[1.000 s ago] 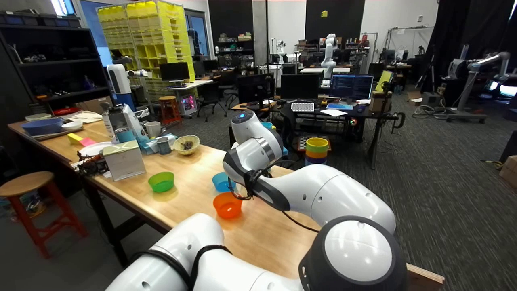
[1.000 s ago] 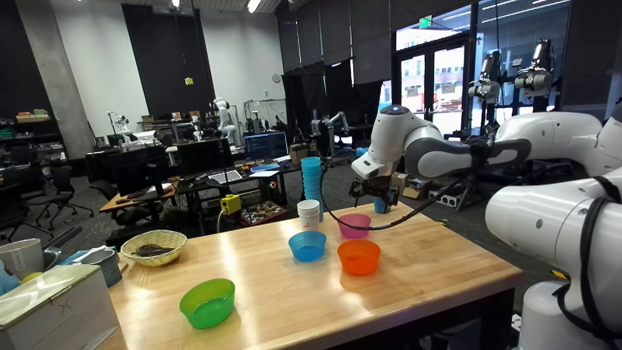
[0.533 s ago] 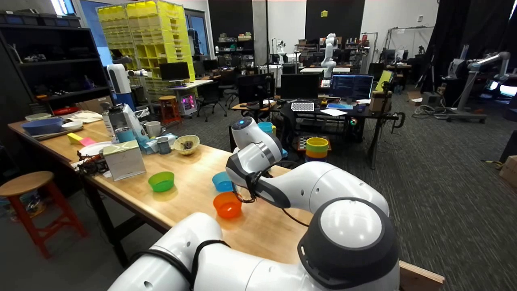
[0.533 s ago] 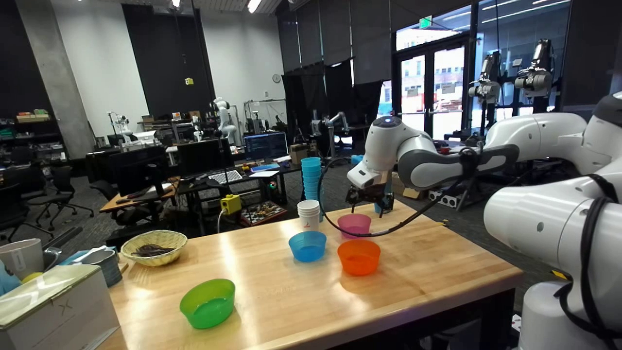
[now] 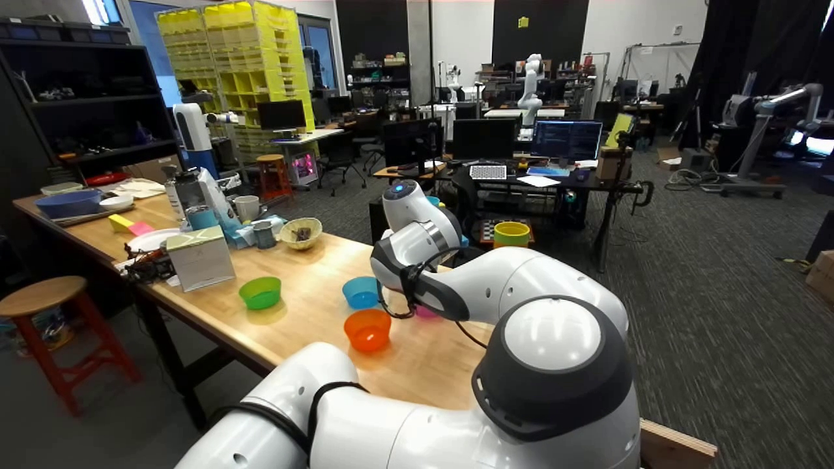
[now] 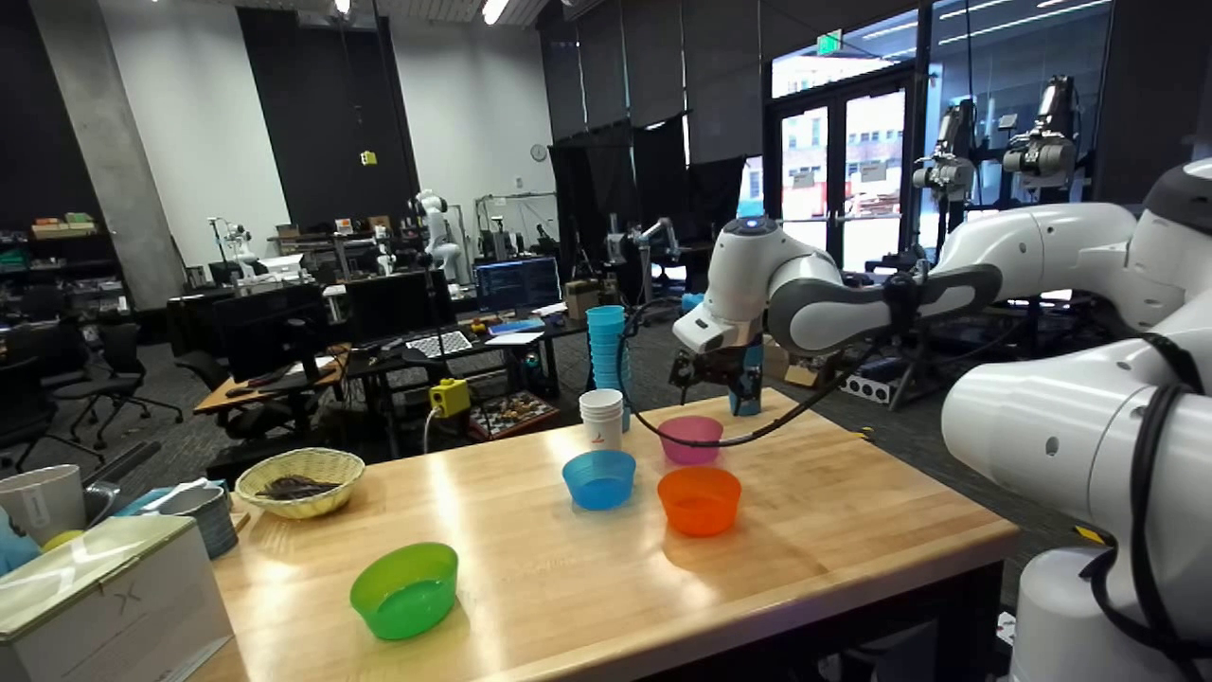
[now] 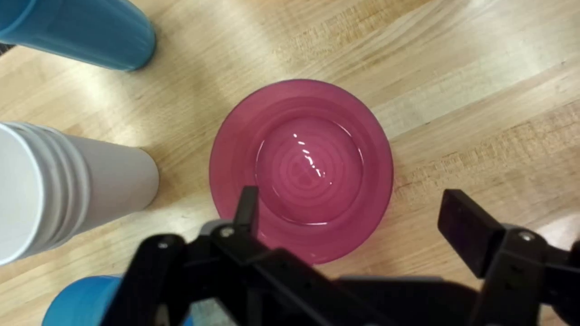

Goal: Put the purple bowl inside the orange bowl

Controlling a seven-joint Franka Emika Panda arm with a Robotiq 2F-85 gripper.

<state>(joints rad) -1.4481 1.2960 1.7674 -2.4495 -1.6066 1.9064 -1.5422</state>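
Observation:
The purple bowl (image 7: 303, 167), magenta-pink in look, rests upright on the table in the wrist view. It also shows in an exterior view behind the orange bowl (image 6: 700, 504), while in an exterior view most of this purple bowl (image 5: 427, 312) is hidden by the arm. Nothing lies in the orange bowl (image 5: 368, 331), outside the wrist view. My gripper (image 7: 351, 192) hangs above the table, its jaws wide apart and gripping nothing. In the wrist view its left finger overlaps the purple bowl's near-left part; the right finger is off over bare wood.
A blue bowl (image 6: 599, 481) sits left of the orange one. White cups (image 7: 108, 181) and blue cups (image 6: 607, 346) stand close by at the table's far edge. The green bowl (image 6: 405, 592) and a wicker basket (image 6: 300, 483) are farther off. A black cable (image 6: 757, 438) loops from the arm.
My gripper has come down, then risen slightly, shifting left in an exterior view. Part of the purple bowl now shows past the arm in an exterior view. The bowls stay put.

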